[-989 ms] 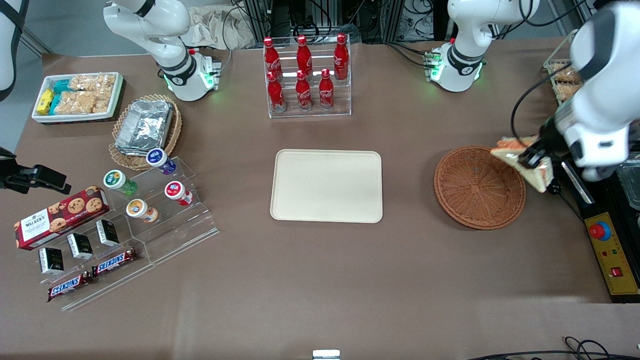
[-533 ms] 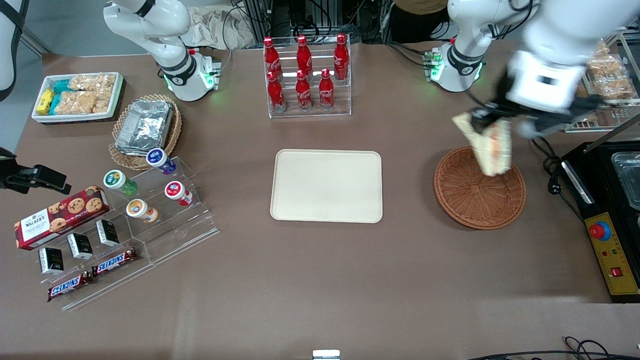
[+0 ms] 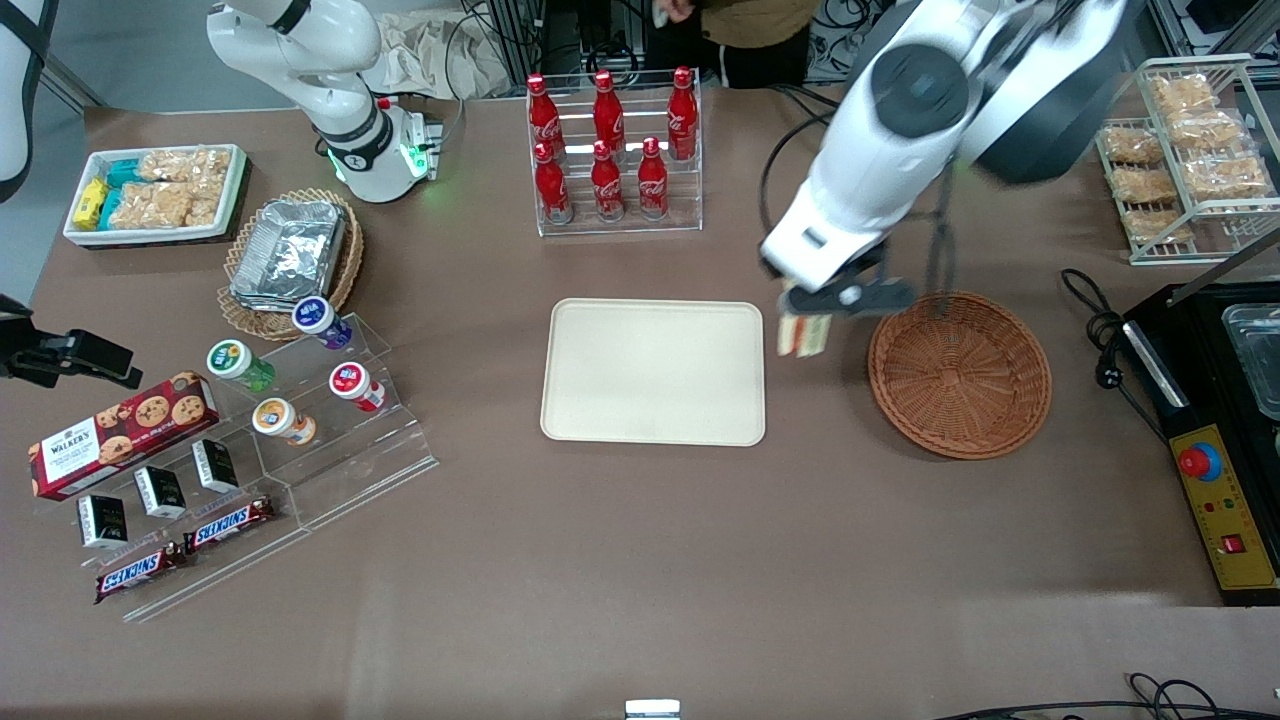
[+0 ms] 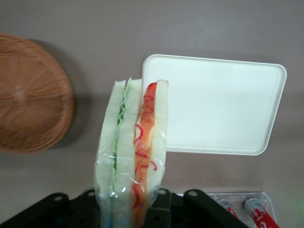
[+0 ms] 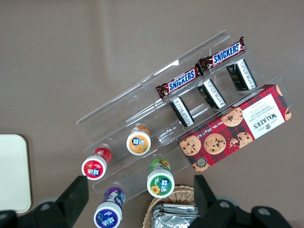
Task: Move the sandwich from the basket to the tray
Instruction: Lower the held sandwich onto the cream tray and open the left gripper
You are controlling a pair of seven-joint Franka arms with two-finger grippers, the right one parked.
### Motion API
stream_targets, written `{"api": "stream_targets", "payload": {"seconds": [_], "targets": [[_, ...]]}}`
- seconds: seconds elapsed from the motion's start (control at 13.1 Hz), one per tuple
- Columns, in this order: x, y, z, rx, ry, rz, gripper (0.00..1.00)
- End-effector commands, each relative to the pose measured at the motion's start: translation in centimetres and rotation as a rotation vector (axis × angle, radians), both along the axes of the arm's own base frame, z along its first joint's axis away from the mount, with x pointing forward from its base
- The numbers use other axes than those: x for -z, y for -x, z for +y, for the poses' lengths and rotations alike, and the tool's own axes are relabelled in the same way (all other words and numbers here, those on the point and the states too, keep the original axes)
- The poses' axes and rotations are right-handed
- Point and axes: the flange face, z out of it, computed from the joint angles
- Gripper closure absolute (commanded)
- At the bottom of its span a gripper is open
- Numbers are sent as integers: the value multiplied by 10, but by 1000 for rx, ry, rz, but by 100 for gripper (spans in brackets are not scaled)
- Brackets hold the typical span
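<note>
I have the hand (image 3: 803,318) closed on the sandwich (image 3: 802,334), holding it in the air over bare worktop (image 3: 640,560) in the gap between the tray (image 3: 653,371) and the basket (image 3: 959,374).

The wedge hangs point-down from the fingers. In the wrist view the sandwich (image 4: 133,156) shows edge-on in clear wrap: pale bread, green layer on one side, orange-red on the other. Its long axis runs straight out from the hand.

Key relation: the tray (image 4: 216,104) starts just beside the sandwich, on the side away from the basket (image 4: 31,92). In the front view the sandwich sits right at the tray's short edge, not yet over it. The basket is empty.

My judgement: the carry is more than half done. What's left is a short sideways shift toward the parked arm's end to get over the tray's middle, then lower and release.

Readable writing, none of it on task items:
- Coca-Cola script on the red bottles (image 3: 606,140) in the clear rack, farther from the front camera than the tray.
- "WALKER'S" on the red tartan cookie box (image 3: 120,432), toward the parked arm's end.
- "SNICKERS" on two bars (image 3: 185,548) near it.
</note>
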Motion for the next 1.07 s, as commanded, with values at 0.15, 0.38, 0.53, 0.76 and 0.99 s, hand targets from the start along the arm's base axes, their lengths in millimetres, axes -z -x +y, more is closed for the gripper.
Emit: {"api": "stream_targets", "payload": {"seconds": [0.15, 0.38, 0.53, 0.76, 0.99], "targets": [[120, 33, -39, 86, 13, -76, 100], [196, 47, -61, 61, -25, -113, 100], [232, 52, -69, 71, -74, -136, 100], [271, 53, -74, 76, -81, -155, 100], [297, 53, -71, 80, -106, -176, 100]]}}
